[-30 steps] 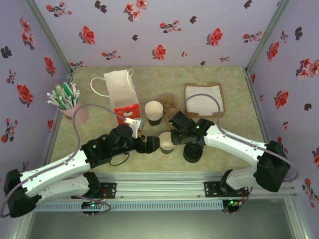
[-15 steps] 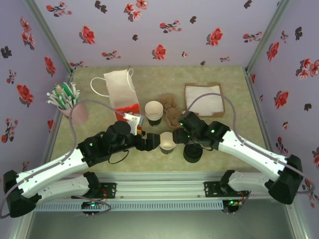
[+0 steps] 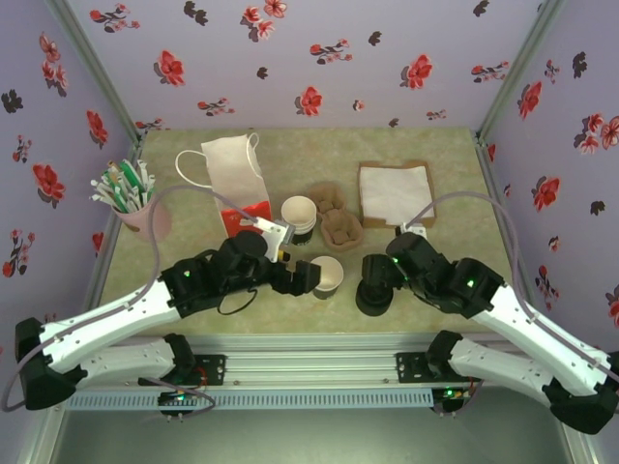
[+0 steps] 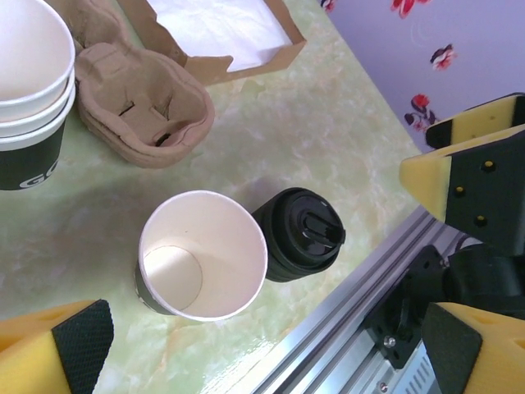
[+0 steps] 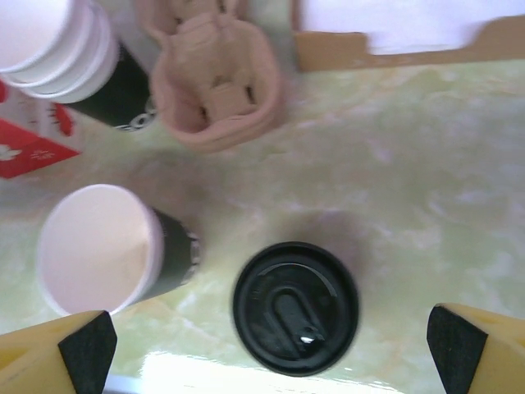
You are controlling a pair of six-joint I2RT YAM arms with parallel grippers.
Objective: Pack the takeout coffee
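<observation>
- The cup (image 4: 201, 267), cream with a dark lower band and no lid on it, stands upright at the centre of the overhead view, near the front edge of the bench (image 3: 459, 184).
- The left gripper (image 3: 302, 275) sits just left of the cup in that view. In the left wrist view its fingers (image 4: 61, 349) are spread wide at the lower corners and clasp nothing.
- The right gripper (image 3: 379, 274) hangs over the lid stack (image 5: 295, 308). Its fingers (image 5: 463, 345) stand far apart at the bottom corners of the right wrist view, gripping nothing. They do not touch the lids.
- The lid stack stands just right of the cup in the overhead view, with a strip of bare bench between them in the right wrist view.
- Behind the cup, a cup stack (image 3: 300, 215) stands beside brown pulp carriers (image 4: 143, 107).
- A napkin tray (image 3: 395, 193) lies toward the upper right of the overhead view, and a white bag (image 3: 235, 179) with a red end toward the upper left.
</observation>
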